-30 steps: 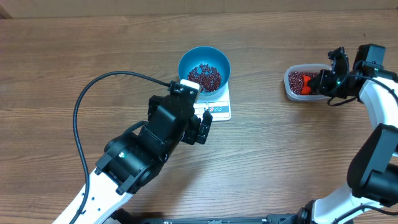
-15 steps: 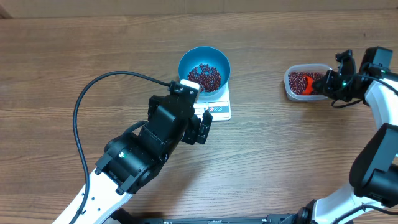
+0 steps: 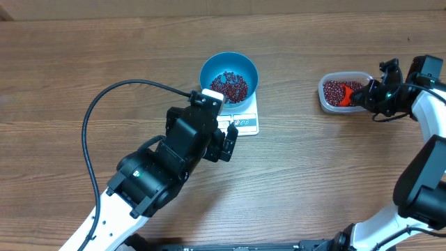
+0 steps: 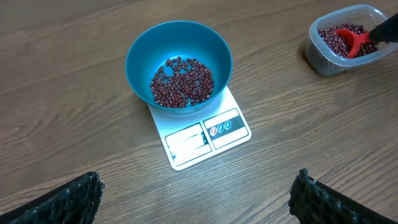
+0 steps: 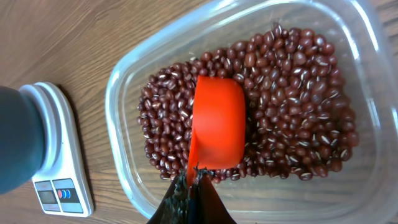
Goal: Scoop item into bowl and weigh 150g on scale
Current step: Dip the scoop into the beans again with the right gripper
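Right claw (image 5: 189, 190) clamped on red scoop (image 5: 217, 121) among beans (image 5: 292, 112); left claw (image 3: 227, 144) wide, empty. Risk: a heaped scoop could spill crossing bench (image 3: 313, 174) to bowl (image 4: 132, 62).

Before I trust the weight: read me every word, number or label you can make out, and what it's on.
No text in these views is readable.
scale display: pale, no digits legible.
scale buttons: small round red and blue marks, too small to read.
blue bowl, clear tub, red scoop: no text or label visible.
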`<state>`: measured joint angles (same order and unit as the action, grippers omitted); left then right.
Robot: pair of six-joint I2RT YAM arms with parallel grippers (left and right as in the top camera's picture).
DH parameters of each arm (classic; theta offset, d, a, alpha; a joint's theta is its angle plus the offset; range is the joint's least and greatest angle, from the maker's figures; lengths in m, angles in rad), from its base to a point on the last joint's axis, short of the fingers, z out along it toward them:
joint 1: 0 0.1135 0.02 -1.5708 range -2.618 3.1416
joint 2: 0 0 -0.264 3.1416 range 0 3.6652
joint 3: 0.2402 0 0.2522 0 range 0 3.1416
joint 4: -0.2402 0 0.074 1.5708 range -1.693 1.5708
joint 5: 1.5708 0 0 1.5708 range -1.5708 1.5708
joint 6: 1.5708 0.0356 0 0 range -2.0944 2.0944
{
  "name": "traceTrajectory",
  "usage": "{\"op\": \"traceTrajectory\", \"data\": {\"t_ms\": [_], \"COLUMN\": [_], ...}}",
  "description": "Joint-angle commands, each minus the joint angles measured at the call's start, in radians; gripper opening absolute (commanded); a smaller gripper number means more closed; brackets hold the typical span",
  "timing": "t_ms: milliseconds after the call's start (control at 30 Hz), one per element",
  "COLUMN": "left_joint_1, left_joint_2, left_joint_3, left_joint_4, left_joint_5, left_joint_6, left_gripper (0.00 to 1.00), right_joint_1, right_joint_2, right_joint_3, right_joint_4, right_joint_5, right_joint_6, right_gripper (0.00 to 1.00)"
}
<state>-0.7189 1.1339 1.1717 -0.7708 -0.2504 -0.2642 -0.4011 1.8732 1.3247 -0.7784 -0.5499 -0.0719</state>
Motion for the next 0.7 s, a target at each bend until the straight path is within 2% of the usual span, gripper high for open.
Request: {"op": "traceTrajectory", "data": {"t_ms": [0,500,667], "left_joint_1": [0.007,0.007,0.007], "left_joint_2": [0.007,0.007,0.007], "left_joint_3": [0.015,0.015,0.015], "left_joint_4": [0.003,0.003,0.004], "left_joint_5": [0.001,0.001,0.001], "left_joint_6": [-0.021,-0.021,-0.021], "left_gripper": [0.99,0.99,0.99], "right_joint_1": [-0.001,-0.067,-0.101], "right_joint_2": [0.075,0.098,0.114], "right_joint_3": [0.004,0.004,0.004], "right_joint_4": [0.002,0.019,0.018], "right_joint_5": [0.016,0.015,-0.06], "right_joint_6": [0.024,0.046,0.046], "right_gripper": [0.04,0.04,0.04]}}
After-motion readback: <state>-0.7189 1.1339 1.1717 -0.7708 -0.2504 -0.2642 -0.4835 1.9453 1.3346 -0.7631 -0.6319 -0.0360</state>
